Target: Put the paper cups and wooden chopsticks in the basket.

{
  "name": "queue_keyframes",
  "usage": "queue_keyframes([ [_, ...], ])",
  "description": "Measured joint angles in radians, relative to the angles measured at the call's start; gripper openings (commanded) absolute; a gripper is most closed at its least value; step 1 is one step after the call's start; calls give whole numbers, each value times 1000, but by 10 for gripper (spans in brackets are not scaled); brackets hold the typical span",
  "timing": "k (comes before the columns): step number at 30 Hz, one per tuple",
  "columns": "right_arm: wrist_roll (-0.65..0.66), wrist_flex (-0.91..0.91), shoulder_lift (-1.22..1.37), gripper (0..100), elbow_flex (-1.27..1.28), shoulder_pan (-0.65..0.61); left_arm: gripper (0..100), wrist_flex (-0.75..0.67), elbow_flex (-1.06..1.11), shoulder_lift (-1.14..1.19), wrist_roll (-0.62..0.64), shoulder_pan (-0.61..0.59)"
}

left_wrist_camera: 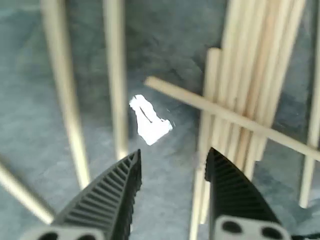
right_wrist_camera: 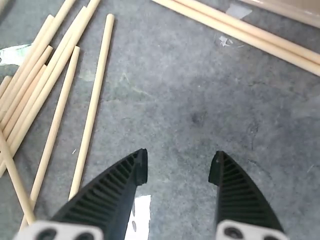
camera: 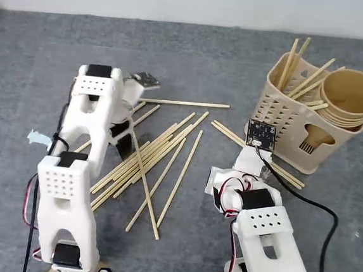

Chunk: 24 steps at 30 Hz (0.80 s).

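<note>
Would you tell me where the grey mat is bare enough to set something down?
Bare: the far strip of grey mat between the white left arm and the beige slotted plastic basket. Crowded: the middle, where loose wooden chopsticks lie piled.

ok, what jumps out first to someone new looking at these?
A scatter of wooden chopsticks sprawls across the middle of the table. At the right rear stands the basket, already holding nested paper cups and a few chopsticks. The left gripper hangs over the pile with fingers open; the right gripper, also open, over bare table.
</note>
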Motion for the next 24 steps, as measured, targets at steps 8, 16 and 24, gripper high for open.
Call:
queue_keyframes([
  [8, 0, 0, 0, 219, 0, 0, 205, 0, 41, 5, 0, 21],
  [16, 0, 0, 0, 219, 0, 0, 143, 0, 124, 3, -5, 55],
  [24, 0, 0, 0, 219, 0, 0, 14, -72, 199, -18, -5, 58],
])
